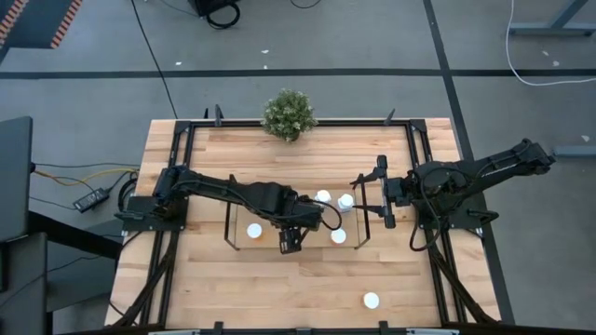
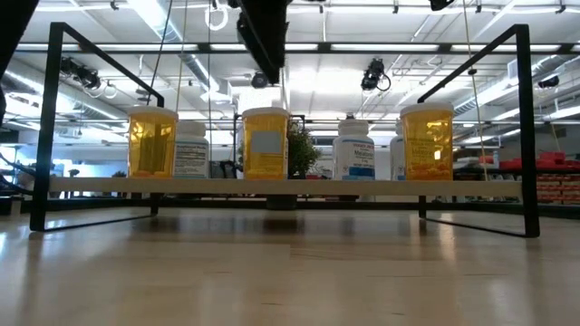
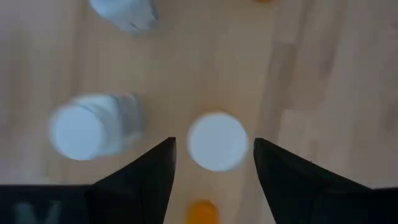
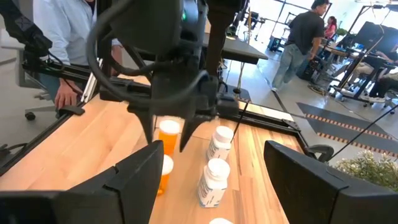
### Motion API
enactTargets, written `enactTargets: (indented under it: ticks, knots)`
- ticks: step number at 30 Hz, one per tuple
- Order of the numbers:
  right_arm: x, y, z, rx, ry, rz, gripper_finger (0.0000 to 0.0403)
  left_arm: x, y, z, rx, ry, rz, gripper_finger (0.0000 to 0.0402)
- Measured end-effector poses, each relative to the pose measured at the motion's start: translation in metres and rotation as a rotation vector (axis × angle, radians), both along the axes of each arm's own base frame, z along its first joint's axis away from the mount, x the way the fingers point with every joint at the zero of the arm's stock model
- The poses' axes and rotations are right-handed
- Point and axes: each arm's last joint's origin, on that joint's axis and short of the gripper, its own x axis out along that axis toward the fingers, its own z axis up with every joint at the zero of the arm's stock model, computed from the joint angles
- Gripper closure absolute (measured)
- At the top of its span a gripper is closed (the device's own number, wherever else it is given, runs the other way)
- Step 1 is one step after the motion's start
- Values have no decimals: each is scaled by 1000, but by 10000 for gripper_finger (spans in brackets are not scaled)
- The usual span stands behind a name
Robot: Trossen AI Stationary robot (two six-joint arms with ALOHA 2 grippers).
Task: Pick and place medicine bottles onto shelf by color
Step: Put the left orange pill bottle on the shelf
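Lowering straight and centred is what we'd call for here: the left gripper [image 1: 291, 244] hangs over the low black-rod shelf with the light wood-coloured deck [image 1: 229, 223], jaws parted fairly wide, straddling the white cap of an orange-bodied medicine bottle [image 3: 217, 140]. In the left wrist view the cap sits between the two dark fingers [image 3: 149, 180], clear gaps either side, not touched yet. In our judgement this bottle has either just been set down or is about to be gripped; we can't say which. A whitish-bodied bottle [image 3: 87, 127] stands close at the cap's 9 o'clock, so keep the finger on that side from clipping it. On the table the gripper sits near 6 o'clock of the shelf's middle. The right gripper [image 1: 382, 191] waits at the shelf's 3 o'clock end, jaws wide, empty. One white-capped bottle [image 1: 372, 300] remains off-shelf, toward 5 o'clock on the wooden table [image 1: 233, 293].
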Motion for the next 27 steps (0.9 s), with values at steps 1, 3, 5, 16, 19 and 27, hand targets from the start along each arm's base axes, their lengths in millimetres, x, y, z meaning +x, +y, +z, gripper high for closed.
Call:
enactTargets:
  ticks: [1,3,5,16,19,27]
  knots:
    - [0,0,0,0,0,0,119,0,-1,2,30,-12,-8,184]
    - [0,0,0,4,0,-1,119,-1,-4,2,69,-15,-38,202]
    - [0,0,0,10,0,-1,119,-2,-7,-2,75,-3,-57,231]
    - [0,0,0,12,-1,-2,119,1,0,-29,77,31,-62,386]
    - [0,0,0,12,-1,-2,119,4,1,-28,59,7,-67,395]
    - [0,0,0,11,1,-1,119,3,0,-29,2,16,-73,397]
